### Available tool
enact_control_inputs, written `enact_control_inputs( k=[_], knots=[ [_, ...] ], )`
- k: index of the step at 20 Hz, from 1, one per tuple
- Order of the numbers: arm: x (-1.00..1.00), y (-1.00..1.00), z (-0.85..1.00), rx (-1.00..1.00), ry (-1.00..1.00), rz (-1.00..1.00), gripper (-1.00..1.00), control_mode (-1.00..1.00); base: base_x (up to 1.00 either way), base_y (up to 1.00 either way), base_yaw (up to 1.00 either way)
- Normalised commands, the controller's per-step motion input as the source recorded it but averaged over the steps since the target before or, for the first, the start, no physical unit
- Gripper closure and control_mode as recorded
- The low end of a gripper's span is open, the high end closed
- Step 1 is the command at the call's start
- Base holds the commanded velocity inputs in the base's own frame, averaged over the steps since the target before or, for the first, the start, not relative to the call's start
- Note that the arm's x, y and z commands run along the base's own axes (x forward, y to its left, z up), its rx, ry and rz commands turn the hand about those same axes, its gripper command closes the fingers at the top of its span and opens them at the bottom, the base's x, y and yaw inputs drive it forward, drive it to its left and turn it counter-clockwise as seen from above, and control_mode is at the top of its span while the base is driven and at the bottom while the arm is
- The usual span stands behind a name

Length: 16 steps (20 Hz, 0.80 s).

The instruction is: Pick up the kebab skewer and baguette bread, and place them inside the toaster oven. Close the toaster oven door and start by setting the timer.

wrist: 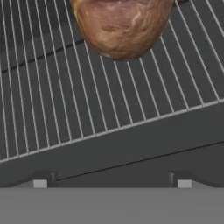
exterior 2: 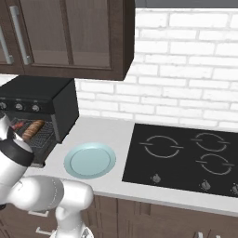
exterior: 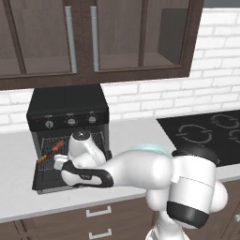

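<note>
Matte black boxy toaster oven point(exterior: 68, 108) stood on the counter, its flat black drop-down door point(exterior: 44, 180) lay open, orange-chunked thin wooden kebab skewer point(exterior: 51, 151) and stubby golden-brown baguette loaf point(exterior 2: 33, 129) lay on the wire rack point(wrist: 87, 109).

plate: pale blue-green plate point(exterior 2: 89, 160), round, lying flat on the table between the black oven and the cooktop
cooktop: black cooktop point(exterior 2: 186, 158) set into the table, ring markings on its glass, small knobs along its front edge
table: light grey table point(exterior: 136, 133) running along the wall
wall: white brick wall point(exterior 2: 186, 69)
cabinets: dark brown upper cabinets point(exterior: 93, 37) with glass doors and silver bar handles
drawers: brown drawers point(exterior: 101, 218) under the table, light handles
</note>
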Motion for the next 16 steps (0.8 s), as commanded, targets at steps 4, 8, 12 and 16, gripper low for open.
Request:
enact_control_inputs(
  k=[4,8,12,16],
  knots=[
    [0.28,0.01,-0.34,-0.02,0.0,0.0,-1.0,-1.0,0.0,0.0,0.0],
    [0.44,0.0,-0.18,-0.04,0.0,0.0,-1.0,-1.0,0.0,0.0,0.0],
    [0.43,0.0,-0.05,-0.04,0.0,0.0,-1.0,-1.0,0.0,0.0,0.0],
    [0.28,0.0,-0.14,-0.04,-0.02,-0.01,-1.0,-1.0,0.0,0.0,0.0]
  ],
)
